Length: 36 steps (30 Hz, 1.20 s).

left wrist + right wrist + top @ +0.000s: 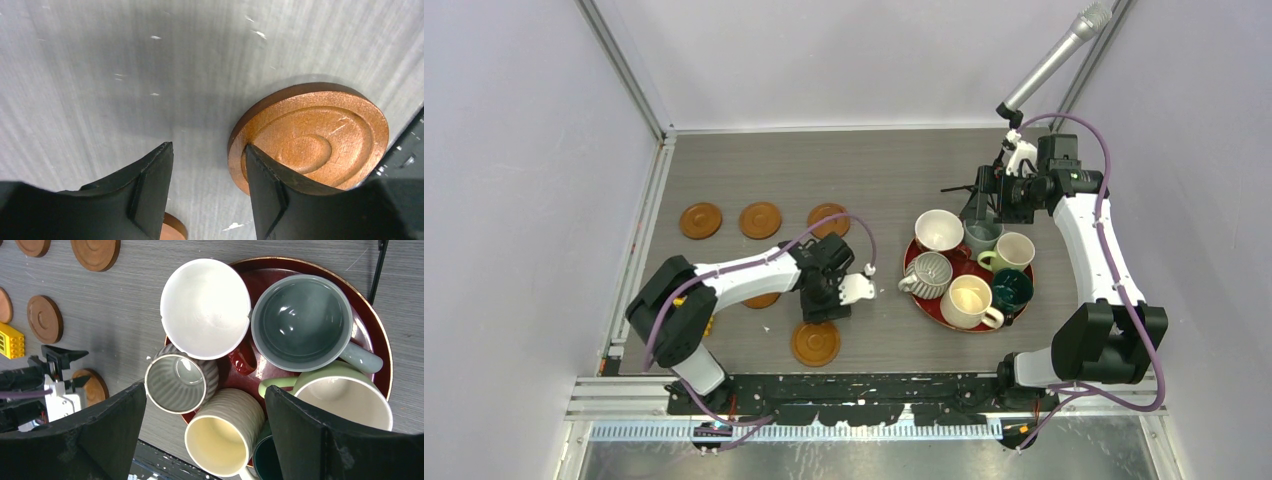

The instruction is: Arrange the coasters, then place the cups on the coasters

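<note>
Left gripper [207,147] is hanging low over the grey worktop [100,75], jaws standing partway apart and clamping nothing. Bare worktop is showing in the gap.

The finger [265,195] on the right of the wrist view is overlapping the rim of a coaster [320,135] lying flat. Cannot tell whether it is touching. A sliver of another coaster [173,231] is peeking in at the bottom edge, beside the other finger.

From overhead:
- Three are lying in a row at far left: first coaster [700,220], second coaster [760,220], and third coaster [824,212], partly covered by the left arm.
- Near coaster [815,343] is sitting close to the front edge, just beside the left gripper.
- One more coaster [761,299] is showing half out from under the left forearm.

Right gripper [204,390] is hovering above the red tray [372,315], jaws spread wide, grasping nothing.

All six cups are standing upright on the tray, crowded together:
- white cup [205,307] and grey-blue cup [300,322] on the far side
- ribbed cup [177,382] at the left edge
- cream cup [225,437] at the near side
- pale green cup [342,402] to the right
- dark teal cup [265,462] at the near right

A yellow block [10,340] is lying on the worktop among the coasters.
</note>
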Each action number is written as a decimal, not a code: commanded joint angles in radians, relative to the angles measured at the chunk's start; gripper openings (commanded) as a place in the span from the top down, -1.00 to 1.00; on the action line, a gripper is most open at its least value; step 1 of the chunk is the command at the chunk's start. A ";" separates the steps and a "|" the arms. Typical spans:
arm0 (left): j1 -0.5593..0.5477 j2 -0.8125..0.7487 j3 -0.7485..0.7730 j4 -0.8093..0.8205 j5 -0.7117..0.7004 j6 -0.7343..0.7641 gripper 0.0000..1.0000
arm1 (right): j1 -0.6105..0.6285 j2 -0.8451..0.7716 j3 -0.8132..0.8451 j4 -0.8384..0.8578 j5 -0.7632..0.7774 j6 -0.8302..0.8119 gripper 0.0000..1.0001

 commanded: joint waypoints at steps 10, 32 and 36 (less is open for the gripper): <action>0.098 0.196 0.191 0.148 -0.098 -0.020 -0.11 | -0.003 -0.042 -0.003 0.022 0.008 -0.020 -0.85; 0.182 0.331 0.400 0.148 -0.068 -0.073 -0.08 | -0.007 -0.028 0.023 0.019 0.012 -0.016 -0.85; 0.184 0.292 0.422 0.114 -0.041 -0.101 -0.14 | -0.007 -0.025 0.032 0.016 0.009 -0.020 -0.85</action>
